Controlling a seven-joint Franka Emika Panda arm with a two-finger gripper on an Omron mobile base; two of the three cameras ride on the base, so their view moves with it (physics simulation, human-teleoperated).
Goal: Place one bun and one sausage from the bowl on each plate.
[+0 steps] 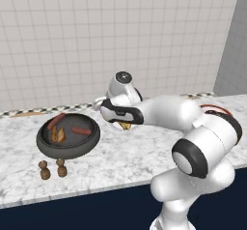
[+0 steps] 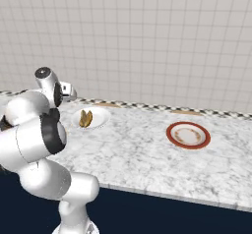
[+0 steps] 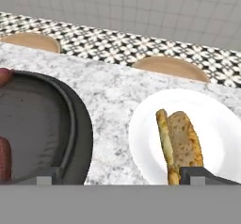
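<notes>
I found the gripper (image 3: 120,175) hanging low over the marble counter (image 1: 135,156), between the bowl and the white plate. In the hand view its two dark finger tips stood wide apart with nothing between them, so I recorded it as released and empty.

Just off one finger tip lay the white plate (image 3: 221,124), carrying one split bun (image 3: 181,145). I saw no sausage on that plate. From the right base view the same plate (image 2: 101,116) sat just ahead of the wrist.

Off the other finger tip was the dark bowl (image 3: 82,133), close beside the plate but not touching it. From the left base view the bowl (image 1: 48,147) held two sausages, one near the far rim (image 1: 56,121) and one nearer the middle (image 1: 81,131), with a second bun (image 1: 58,135) between them.

Well away on the far side of the white plate stood the red-rimmed plate (image 2: 188,135), with no bun or sausage on it. Two small brown shakers (image 1: 53,168) stood on the counter in front of the bowl, clear of the work.

My assessment: one item of four was placed. Remaining were a sausage for the white plate, then a bun and a sausage for the red-rimmed plate. I judged the next reach would go back to the bowl.
</notes>
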